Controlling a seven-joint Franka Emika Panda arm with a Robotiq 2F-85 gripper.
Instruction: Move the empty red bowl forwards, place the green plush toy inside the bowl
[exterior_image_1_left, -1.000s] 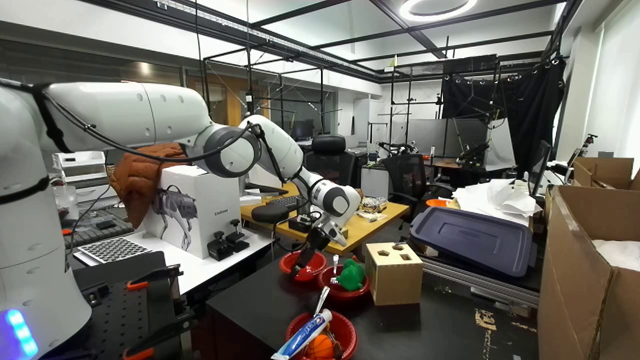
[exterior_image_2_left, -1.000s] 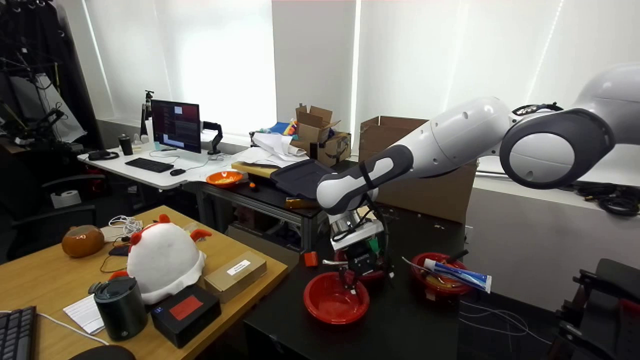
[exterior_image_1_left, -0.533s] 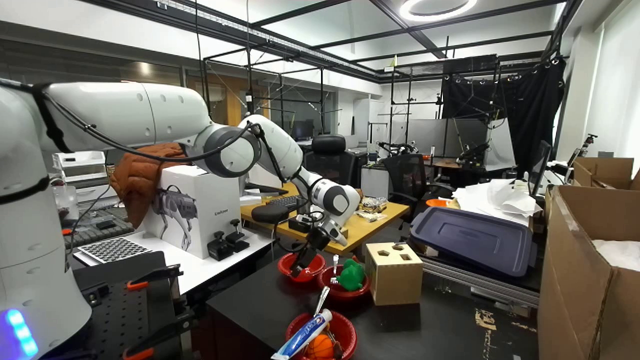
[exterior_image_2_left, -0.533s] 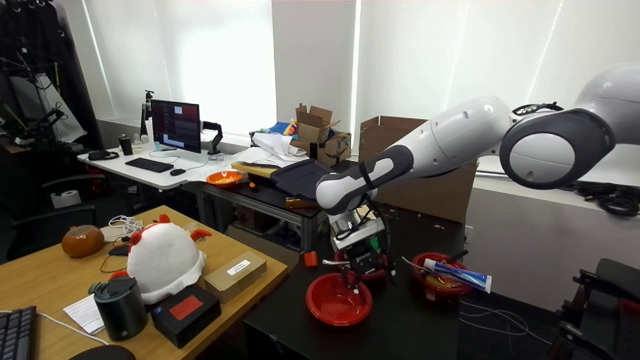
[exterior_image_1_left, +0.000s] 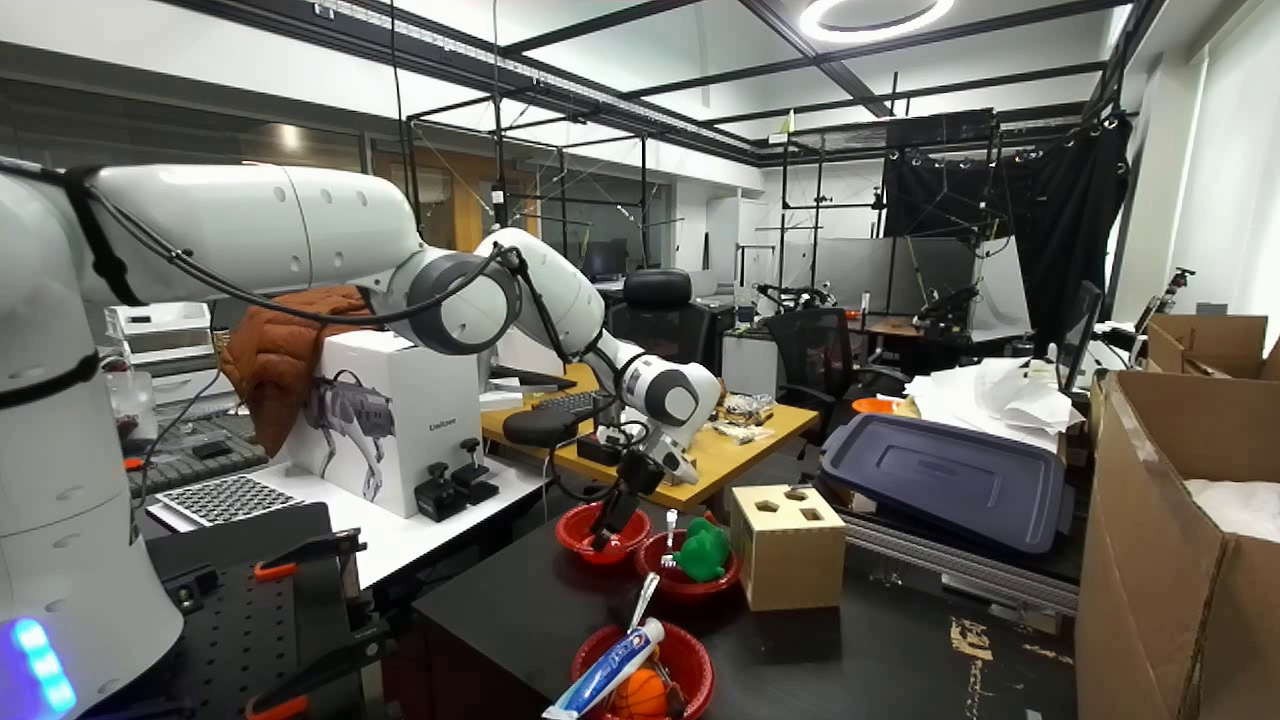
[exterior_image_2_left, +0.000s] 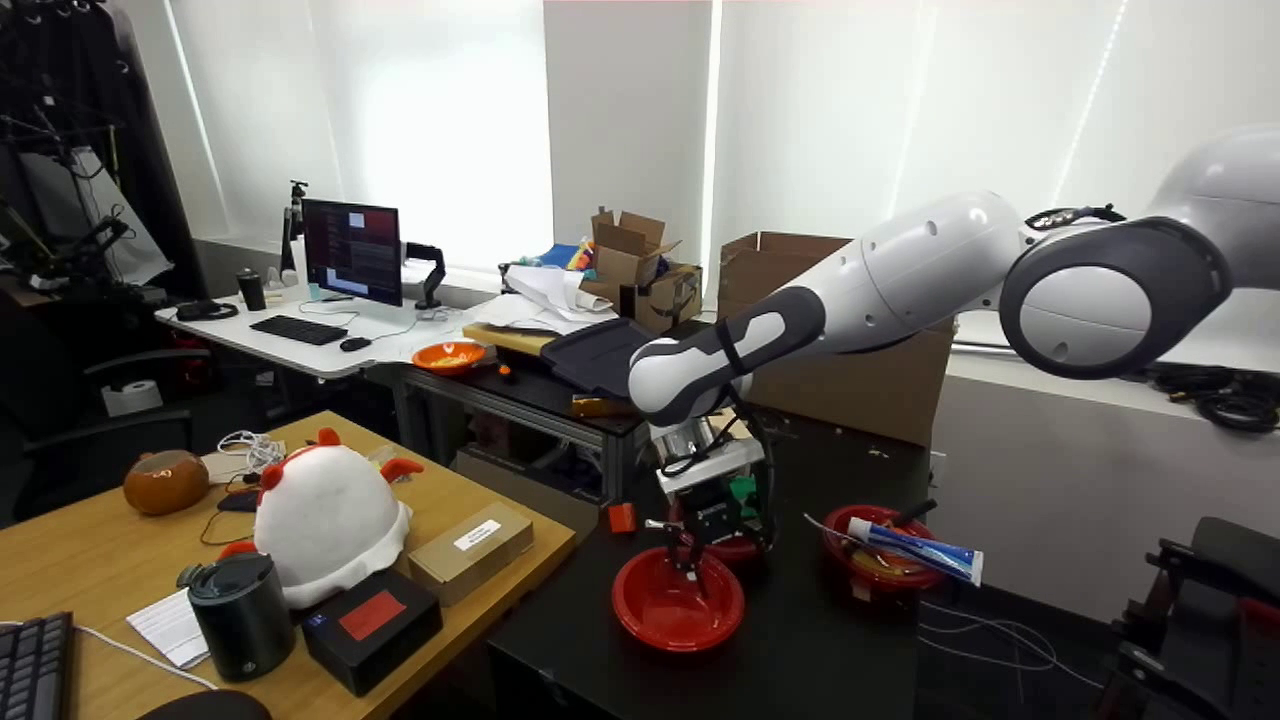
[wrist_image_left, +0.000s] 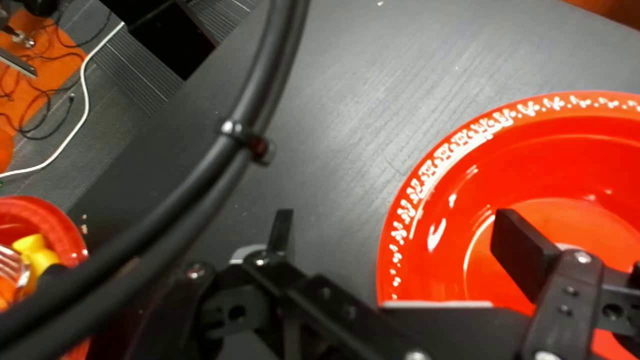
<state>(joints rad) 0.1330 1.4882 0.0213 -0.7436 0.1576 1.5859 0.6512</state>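
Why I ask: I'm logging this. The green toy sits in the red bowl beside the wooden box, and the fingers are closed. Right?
Not quite: in the wrist view the fingers stand well apart. The green toy does sit in the red bowl beside the wooden box.

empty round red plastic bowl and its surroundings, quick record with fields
target: empty round red plastic bowl, upright on a black tabletop
tool: black two-finger gripper, jaws open either side of the bowl's rim in the wrist view; contact unclear
item: green rounded plush toy, inside another red bowl beside a pale wooden box
progress: toy not yet in the empty bowl
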